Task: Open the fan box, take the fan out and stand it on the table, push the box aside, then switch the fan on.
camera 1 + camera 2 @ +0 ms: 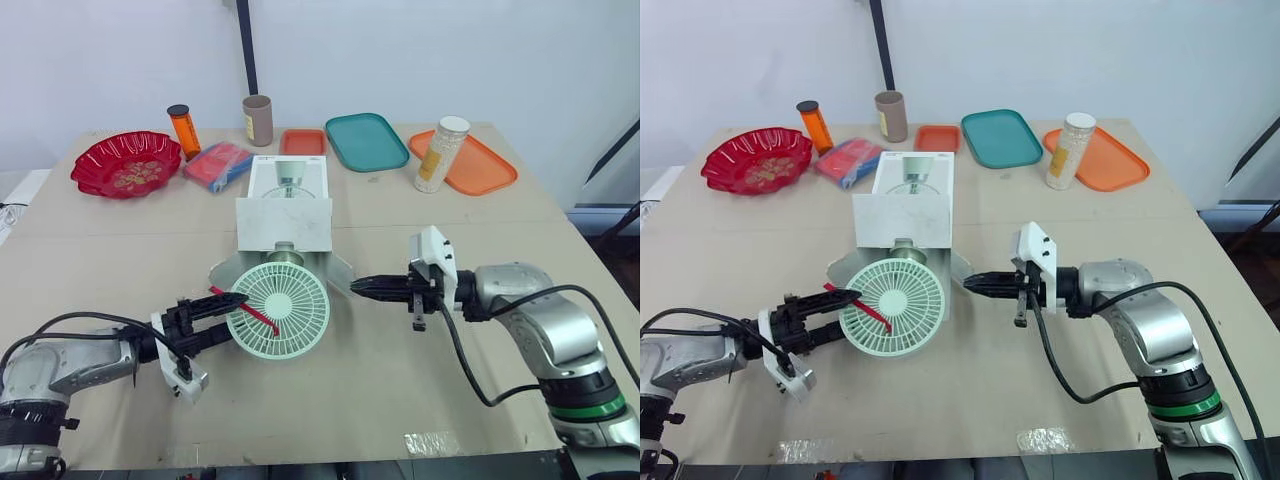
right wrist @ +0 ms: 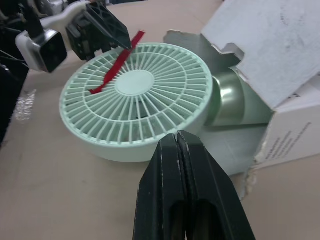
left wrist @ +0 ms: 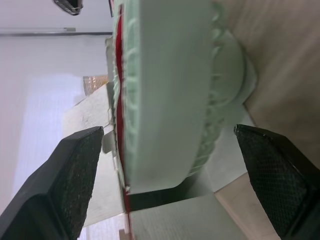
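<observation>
**Left wrist view: fan rim between spread fingers, taking-out step in hand**

The fan (image 1: 279, 310) is lying on the bench (image 1: 400, 400), its grille out front and its stem reaching into the opened box (image 1: 285, 205). The left tool (image 1: 238, 318) is straddling the rim, wide open and gripping nothing. The right tool (image 1: 360, 288) is pointing at the opposite rim, pinched closed and empty. Next, the left tool is likely needing to clamp the rim and draw the fan clear.

Mint-green fan (image 1: 279, 310), red ribbon (image 1: 252, 311) across its grille, lies tilted, rear inside the open white box (image 1: 284, 222), mid-table.
</observation>
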